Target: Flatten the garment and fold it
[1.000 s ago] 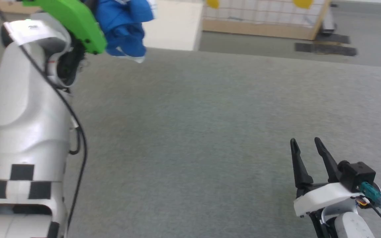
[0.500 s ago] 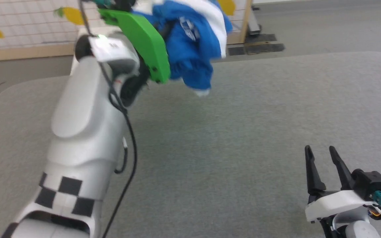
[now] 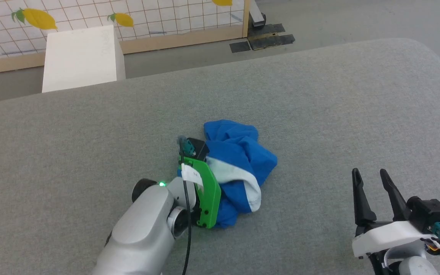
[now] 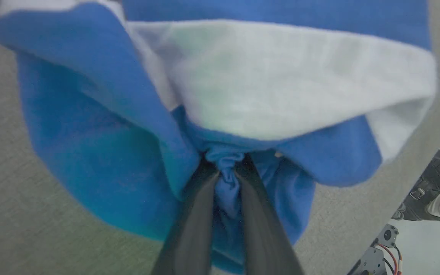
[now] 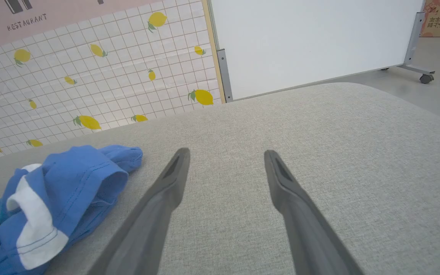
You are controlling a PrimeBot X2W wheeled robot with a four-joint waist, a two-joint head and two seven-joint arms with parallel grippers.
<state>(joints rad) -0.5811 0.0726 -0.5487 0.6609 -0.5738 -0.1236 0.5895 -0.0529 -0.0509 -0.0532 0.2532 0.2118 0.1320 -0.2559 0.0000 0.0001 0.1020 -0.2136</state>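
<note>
Left gripper (image 4: 225, 168): nearly closed, its two dark fingers pinching a bunched fold of blue cloth between them. That fold belongs to the garment (image 3: 239, 160), which lies as a crumpled heap near the middle of the grey padded surface (image 3: 338, 95), mostly blue with a white panel turned up along one side. The grip is on a gathered wad rather than an edge or corner, so it suits carrying or setting down the bundle, not spreading it. The arm's green wrist bracket (image 3: 209, 194) sits low, just beside the heap, consistent with the cloth resting on the surface.

Right gripper (image 3: 369, 172): spread wide and holding nothing. It hovers over bare surface, well apart from the garment, toward the robot's right. It appears parked to leave room.

Assessment: flattening has not begun. No number or lettering is exposed, but a stitched hem can be picked out. A second hold on a free edge looks necessary before anything can be pulled flat.
</note>
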